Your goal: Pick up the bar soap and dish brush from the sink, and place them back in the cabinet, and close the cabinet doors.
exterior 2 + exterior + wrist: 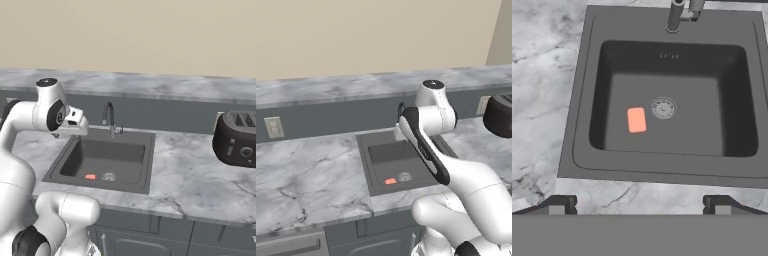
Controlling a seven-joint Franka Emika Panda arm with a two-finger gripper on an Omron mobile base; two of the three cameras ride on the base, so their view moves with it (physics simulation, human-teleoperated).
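a dark grey sink (582, 100) is set into a grey-veined marble counter (190, 180), and everything here is placed against that sink. the bar soap (636, 120), a small coral-orange block, lies flat on the sink floor, just beside the round metal drain (663, 108) and on the side of it away from the toaster. from the two base cameras the soap (390, 181) (90, 176) sits toward the front of the basin, close to the front wall, with the drain (404, 176) (109, 176) next to it. the soap and drain look close but not touching.

a dark arched faucet (108, 117) rises from the back rim of the sink, at about the middle of that rim. its base (674, 15) shows at the far edge of the basin in the hand camera.

the robot's white arm (431, 145) reaches up and over the sink, its hand held high above the basin and looking straight down into it. the gripper (639, 205) is empty, its two dark fingertips (559, 204) spread as wide as they go, their gap far narrower than the sink, well above the soap.

a dark toaster (235, 139) stands on the counter well to one side of the sink. a pale wall outlet (274, 127) is on the backsplash on the sink's other side. grey base cabinets (165, 232) run below the sink front.
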